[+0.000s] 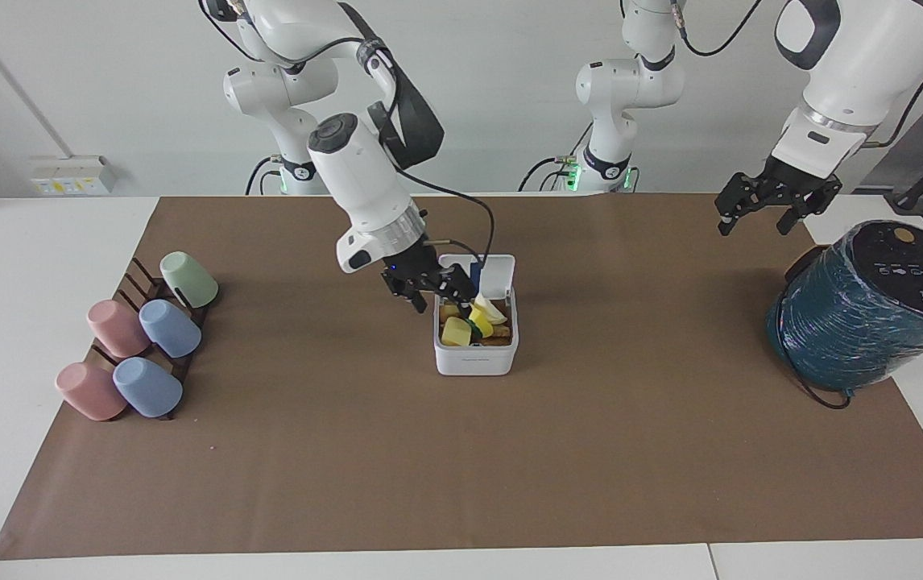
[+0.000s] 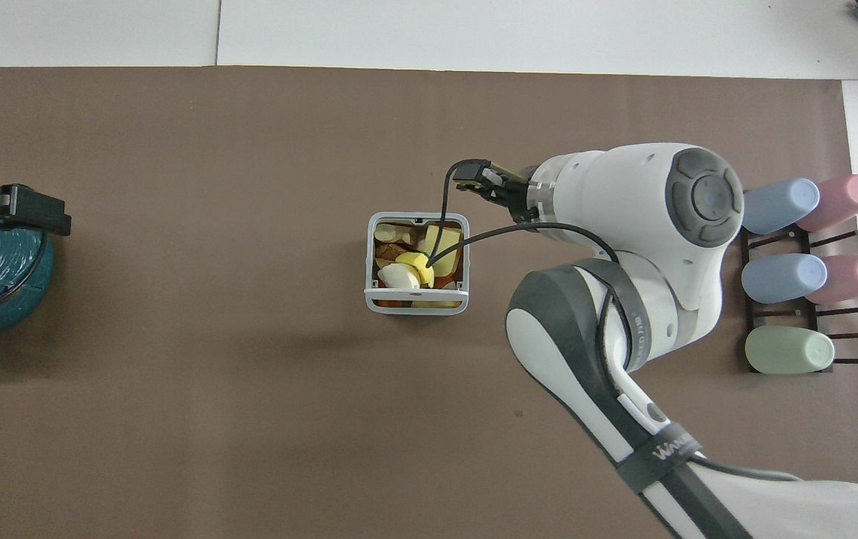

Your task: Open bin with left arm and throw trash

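The white bin [image 1: 475, 342] sits mid-mat with its lid [image 1: 490, 275] raised, heaped with cream, yellow and orange trash [image 1: 473, 322]. The empty right gripper [image 1: 429, 292] hangs released beside the bin's rim, toward the cups [image 1: 143, 346]. The left gripper [image 1: 776, 201], spread open, waits above the teal cylinder [image 1: 872, 306], partly cropped in the overhead view.

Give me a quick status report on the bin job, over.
Right pincer open, empty, beside the bin. Left pincer open, up by the teal cylinder. Lid up, trash inside. Nothing in the way.
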Tool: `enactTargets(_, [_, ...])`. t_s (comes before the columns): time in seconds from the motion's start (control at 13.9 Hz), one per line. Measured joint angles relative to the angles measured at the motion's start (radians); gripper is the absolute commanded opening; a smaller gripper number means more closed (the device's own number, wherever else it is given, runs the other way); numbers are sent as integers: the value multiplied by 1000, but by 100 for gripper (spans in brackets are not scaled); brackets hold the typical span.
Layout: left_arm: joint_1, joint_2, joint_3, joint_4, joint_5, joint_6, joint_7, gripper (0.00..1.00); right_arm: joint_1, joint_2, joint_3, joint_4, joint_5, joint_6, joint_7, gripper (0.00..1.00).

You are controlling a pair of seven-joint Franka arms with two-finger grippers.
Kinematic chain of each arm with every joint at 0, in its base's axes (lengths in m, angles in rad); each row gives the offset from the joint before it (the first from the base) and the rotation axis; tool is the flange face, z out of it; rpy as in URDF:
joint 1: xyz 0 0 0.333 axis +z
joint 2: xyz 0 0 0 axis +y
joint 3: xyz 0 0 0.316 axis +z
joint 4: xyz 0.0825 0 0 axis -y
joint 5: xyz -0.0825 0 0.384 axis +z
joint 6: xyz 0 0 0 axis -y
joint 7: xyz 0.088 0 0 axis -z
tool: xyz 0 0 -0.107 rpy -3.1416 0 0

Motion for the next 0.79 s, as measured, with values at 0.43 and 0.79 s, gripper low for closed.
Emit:
enactTargets(0.43, [0, 0, 0, 0, 0, -2, 0, 100, -173, -119, -4, 39, -179, -260, -178, 100])
enactTargets(0.79, [0, -1, -1, 0, 0, -3, 0, 100, -300, -224, -5, 44, -186, -496, -345, 100])
